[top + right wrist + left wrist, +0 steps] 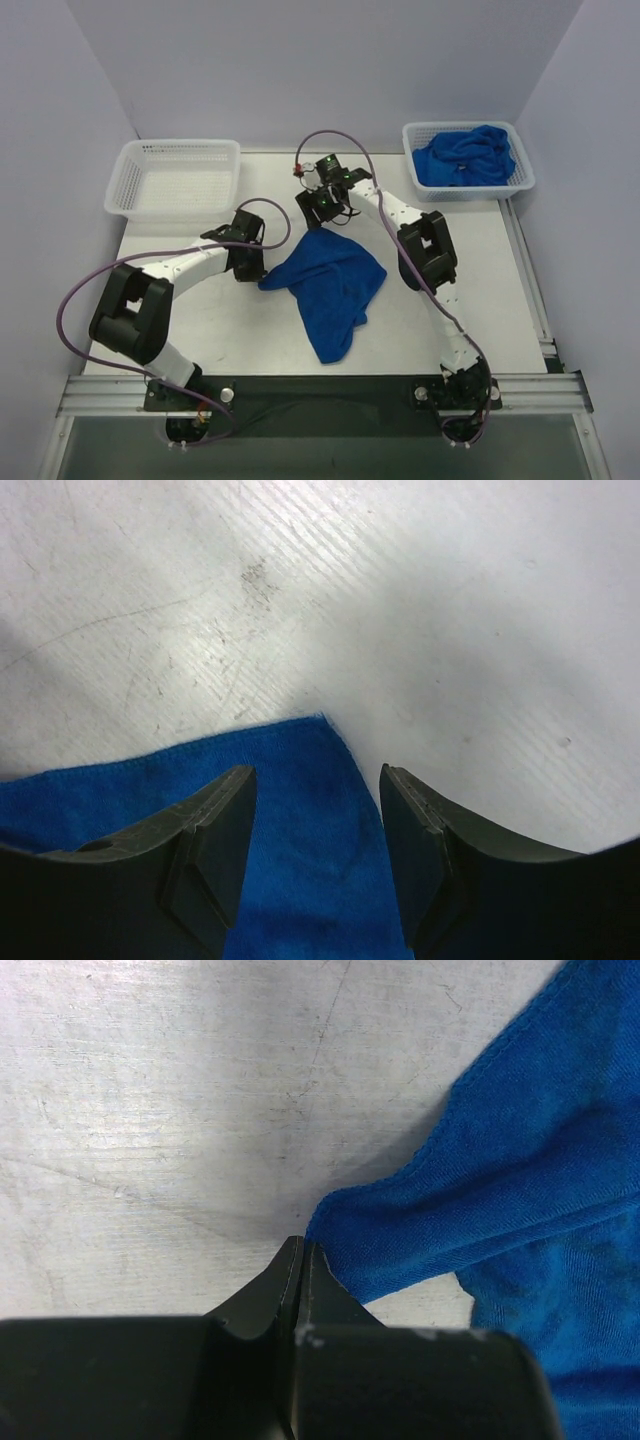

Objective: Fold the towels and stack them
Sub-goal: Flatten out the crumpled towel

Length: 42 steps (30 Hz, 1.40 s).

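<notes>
Left gripper fingers fill the lower edge of the left wrist view. The jaws are pressed together, with one corner of the towel pinched at their very tips. From that corner the cloth is drawn into a taut wedge running right and up.

Right gripper jaws stand moderately apart. They straddle another corner of the towel without gripping it. Whether the finger pads touch the cloth cannot be determined.

**Towel, condition**
- Colour: royal blue. Surface: soft terry with a stitched hem.
- Position: centre of the table, between the two arms.
- Shape in the overhead view: the towel is crumpled and unfolded. One point reaches left to the left gripper, one reaches up to the right gripper, and a narrower lobe trails toward the near edge.

**Other items**
- A heap of towels, the same blue, lies in the right basket at the far right corner.
- The left basket, white mesh, stands at the far left corner.

**Limits of view**
- The number of cloths in the heap cannot be counted.
- Both wrist views cut off most of the towel.
- The overhead view hides the left fingertips beneath the wrist housing.
</notes>
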Each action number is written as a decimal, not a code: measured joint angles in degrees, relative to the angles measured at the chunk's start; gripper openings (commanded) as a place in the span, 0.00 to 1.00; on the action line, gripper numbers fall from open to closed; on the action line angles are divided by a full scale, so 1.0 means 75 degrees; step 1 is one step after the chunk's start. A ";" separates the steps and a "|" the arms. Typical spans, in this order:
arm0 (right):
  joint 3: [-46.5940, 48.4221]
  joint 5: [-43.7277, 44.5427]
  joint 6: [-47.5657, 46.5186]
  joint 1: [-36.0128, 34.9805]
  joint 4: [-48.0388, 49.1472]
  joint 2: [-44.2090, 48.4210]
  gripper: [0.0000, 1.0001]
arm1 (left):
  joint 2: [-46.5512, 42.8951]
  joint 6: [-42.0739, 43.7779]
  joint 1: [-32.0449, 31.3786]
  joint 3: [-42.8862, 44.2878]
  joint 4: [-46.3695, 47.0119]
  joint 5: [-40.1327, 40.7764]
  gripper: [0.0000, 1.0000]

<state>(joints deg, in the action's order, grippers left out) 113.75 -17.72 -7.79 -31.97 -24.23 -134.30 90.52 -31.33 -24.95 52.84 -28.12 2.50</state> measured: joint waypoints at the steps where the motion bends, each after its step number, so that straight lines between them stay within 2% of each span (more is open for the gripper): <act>1: 0.0067 0.0003 0.0000 -0.0026 0.0006 -0.0079 0.51 | 0.0000 0.0000 0.0000 -0.0003 0.0003 -0.0003 0.00; 11: 0.0367 0.0251 -0.0140 -0.0315 0.0067 -0.0586 0.45 | -0.0128 -0.0003 0.0000 -0.0117 -0.0012 -0.0026 0.00; 17: 0.0379 0.0673 -0.0236 -0.0443 0.0079 -0.0615 0.36 | -0.0259 -0.0003 0.0003 -0.0166 -0.0017 -0.0026 0.00; 24: 0.0379 0.0950 -0.0326 -0.0487 0.0082 -0.0618 0.11 | -0.0420 -0.0003 0.0003 -0.0277 -0.0029 -0.0023 0.00; 25: 0.0379 0.0962 -0.0321 -0.0487 0.0085 -0.0618 0.04 | -0.0440 0.0000 0.0003 -0.0291 -0.0029 -0.0020 0.00; 27: 0.0379 0.0988 -0.0315 -0.0478 0.0082 -0.0618 0.00 | -0.0458 0.0003 0.0003 -0.0303 -0.0032 -0.0020 0.00; 34: -0.0029 0.1457 -0.0187 -0.0391 -0.0096 -0.0119 0.00 | -0.0592 0.0326 0.0026 -0.0050 -0.0236 0.0242 0.00; 38: -0.0318 0.2107 -0.0175 -0.0245 -0.0239 0.0845 0.00 | -0.0685 0.0755 0.0117 0.1020 -0.0466 0.0592 0.00; 42: -0.0417 0.2862 -0.0201 -0.0038 -0.0233 0.2346 0.00 | -0.0851 0.1288 0.0143 0.2483 -0.0501 0.0918 0.00</act>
<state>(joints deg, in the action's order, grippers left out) 110.63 3.75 -9.30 -32.25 -25.98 -116.71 84.14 -21.67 -23.88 71.46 -31.88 9.39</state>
